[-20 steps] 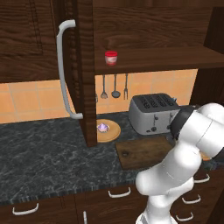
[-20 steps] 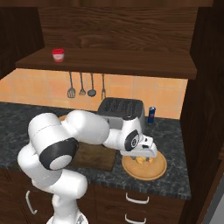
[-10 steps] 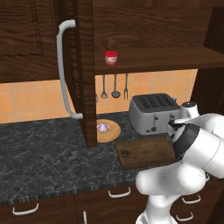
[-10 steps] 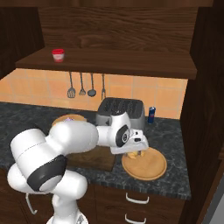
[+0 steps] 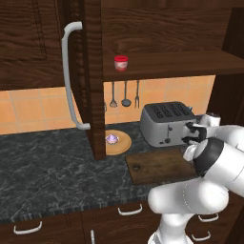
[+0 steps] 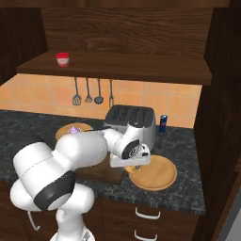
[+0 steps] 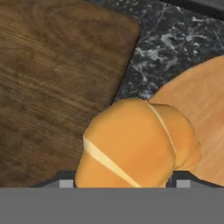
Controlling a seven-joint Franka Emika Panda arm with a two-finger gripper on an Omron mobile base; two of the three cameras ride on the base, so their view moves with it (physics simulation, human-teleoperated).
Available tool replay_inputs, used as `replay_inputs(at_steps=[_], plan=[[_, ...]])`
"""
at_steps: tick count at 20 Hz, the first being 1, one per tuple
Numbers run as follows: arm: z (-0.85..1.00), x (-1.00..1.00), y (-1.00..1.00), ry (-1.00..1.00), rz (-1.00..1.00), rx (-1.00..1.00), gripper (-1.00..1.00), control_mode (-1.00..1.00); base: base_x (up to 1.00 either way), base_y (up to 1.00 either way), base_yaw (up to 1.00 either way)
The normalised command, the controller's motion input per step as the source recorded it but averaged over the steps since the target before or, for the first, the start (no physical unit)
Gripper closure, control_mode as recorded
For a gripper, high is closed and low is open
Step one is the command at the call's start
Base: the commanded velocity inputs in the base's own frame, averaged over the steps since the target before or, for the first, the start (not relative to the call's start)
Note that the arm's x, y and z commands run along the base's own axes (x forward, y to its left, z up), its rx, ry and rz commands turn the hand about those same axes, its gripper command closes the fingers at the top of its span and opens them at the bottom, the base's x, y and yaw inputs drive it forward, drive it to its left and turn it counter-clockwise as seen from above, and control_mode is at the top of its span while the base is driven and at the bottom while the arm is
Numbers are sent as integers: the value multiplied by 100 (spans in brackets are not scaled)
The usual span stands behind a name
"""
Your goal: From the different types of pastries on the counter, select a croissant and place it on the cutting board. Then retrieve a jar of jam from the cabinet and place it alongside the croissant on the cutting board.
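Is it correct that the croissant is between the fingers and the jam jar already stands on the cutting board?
Not quite. The croissant is between the fingers, but the jam jar stands on the cabinet shelf, not the cutting board. The hand view and the left base view show this.

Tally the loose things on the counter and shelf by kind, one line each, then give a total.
Pastries: 2 (croissant, pink pastry)
Round plates: 2
Cutting board: 1
Toaster: 1
Jam jar: 1
Blue can: 1
Total: 8
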Motion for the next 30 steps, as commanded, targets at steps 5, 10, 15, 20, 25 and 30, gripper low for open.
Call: replay_inputs(at_steps=[5, 10, 15, 20, 25, 30], plan=[[51, 29, 63, 35, 44, 34, 100, -100, 0, 0, 0], [31, 3, 78, 12, 36, -1, 100, -100, 0, 0, 0], [-34, -11, 50, -7, 10, -5, 100, -100, 0, 0, 0], [-60, -9, 27, -19, 11, -14, 100, -100, 0, 0, 0], [-5, -41, 7, -15, -2, -6, -100, -100, 0, 0, 0], [0, -43, 8, -11, 0, -3, -100, -100, 0, 0, 0]])
